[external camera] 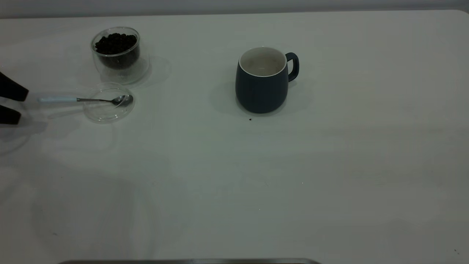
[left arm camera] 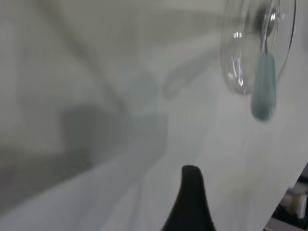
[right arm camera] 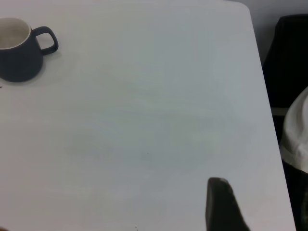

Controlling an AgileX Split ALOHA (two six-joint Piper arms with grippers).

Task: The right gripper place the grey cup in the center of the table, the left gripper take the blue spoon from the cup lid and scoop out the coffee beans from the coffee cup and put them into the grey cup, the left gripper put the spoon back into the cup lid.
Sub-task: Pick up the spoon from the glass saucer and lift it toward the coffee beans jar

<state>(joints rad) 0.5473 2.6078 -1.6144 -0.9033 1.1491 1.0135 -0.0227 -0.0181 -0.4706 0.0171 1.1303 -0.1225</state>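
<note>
Left tool [external camera: 9, 106]: we see its fingers spread at the table's [external camera: 256, 190] left edge, just beside the handle of the blue spoon [external camera: 86, 99].
Spoon bowl: in the cup lid [external camera: 109, 102].
Grey cup [external camera: 262, 79]: mid-table, upright.
Coffee cup [external camera: 116, 53]: behind the lid, holding coffee beans [external camera: 115, 43].
Right tool [right arm camera: 222, 204]: one finger visible; it is part open.

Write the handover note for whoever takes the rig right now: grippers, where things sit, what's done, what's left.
Left gripper: open, empty, at the table's left edge, just short of the blue spoon handle's end.
Right gripper: pulled back to the right side, only one fingertip in its wrist view, holding nothing visible.
Grey cup: upright near the table centre, looks empty.
Spoon: bowl in the cup lid, handle sticking out toward the left gripper.
Coffee cup: behind the lid, full of coffee beans.
Done: cup placement.
Left: grasp spoon, scoop beans into grey cup, return spoon to lid.
</note>
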